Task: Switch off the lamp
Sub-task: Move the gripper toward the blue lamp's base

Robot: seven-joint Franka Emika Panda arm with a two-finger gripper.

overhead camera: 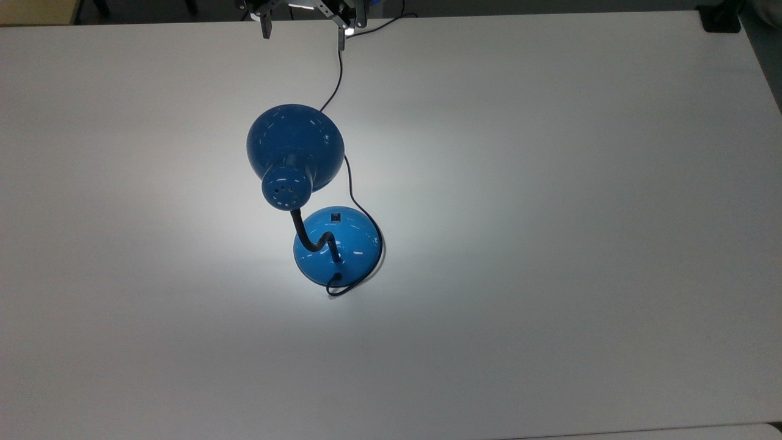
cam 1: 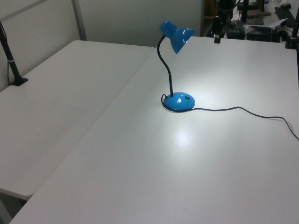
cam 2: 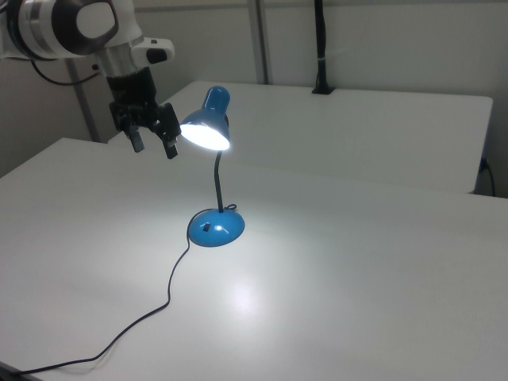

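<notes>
One lamp sits mid-table, lit, w/ cord trailing off. Our gripper hangs high beside the shade, fingers apart, empty. We'd judge the gooseneck springy and the glossy base slippery but steady, so press the small black switch straight down; no grasp needed.

Blue lamp upright on the white bench, bulb lit and glowing white inside the shade, bright patch thrown on the bench surface in front of the round base. Black cord trailing from the base toward the right view's lower left corner. Gripper hanging in the air at the right view's left of the shade, near it but apart, fingers spread and pointing down with nothing between them, well above the bench.
</notes>
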